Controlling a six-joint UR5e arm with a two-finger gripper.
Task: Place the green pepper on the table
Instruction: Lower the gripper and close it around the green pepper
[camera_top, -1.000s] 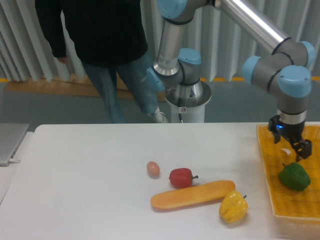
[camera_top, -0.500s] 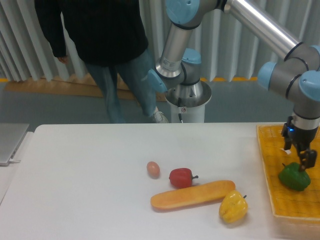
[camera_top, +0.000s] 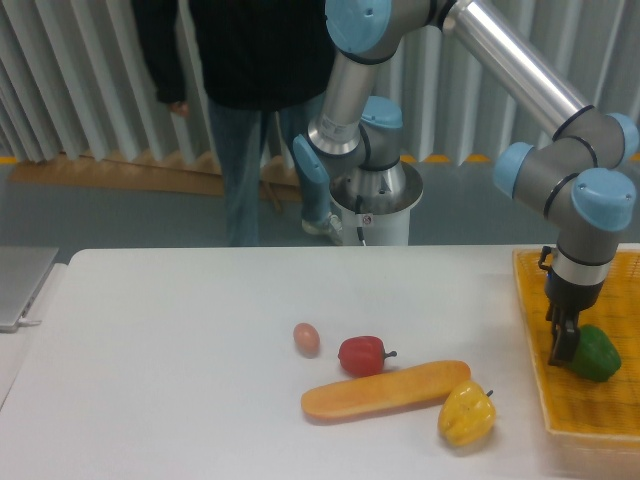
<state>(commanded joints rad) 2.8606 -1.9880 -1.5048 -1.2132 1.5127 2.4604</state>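
Green pepper (camera_top: 596, 353) lying in the yellow woven basket tray (camera_top: 600, 410) at the right edge of the tabletop (camera_top: 160, 380), glossy and dark, lobed, partly covered on its left side by the gripper (camera_top: 562, 342)

Arm (camera_top: 510, 70) reaching from the white pedestal base (camera_top: 375, 205) behind the tabletop, up out of view and back down along a long silver tube to a cluster of grey joints with light-blue caps (camera_top: 605, 195), wrist pointing straight down over the tray

Gripper well above the tray floor, dark fingers (camera_top: 560, 345) overlapping the left flank of the green pepper in view; cannot tell whether clamped on it, merely touching or clear of it

Tray of open yellow mesh weave with a raised rim, cut off by the right border

Elsewhere on the matte white tabletop: a small pale-orange egg (camera_top: 306, 338), just to its right a smooth red pepper (camera_top: 362, 355) with a short dark stem, below them a long orange baguette-shaped loaf (camera_top: 385, 390) lying slightly tilted, and a yellow bell pepper (camera_top: 466, 413) touching the loaf's right end, well apart from the tray

Flat grey laptop-like slab (camera_top: 20, 285) at the far left edge

Behind, a person (camera_top: 255, 90) in dark top and blue jeans standing before ribbed white panels
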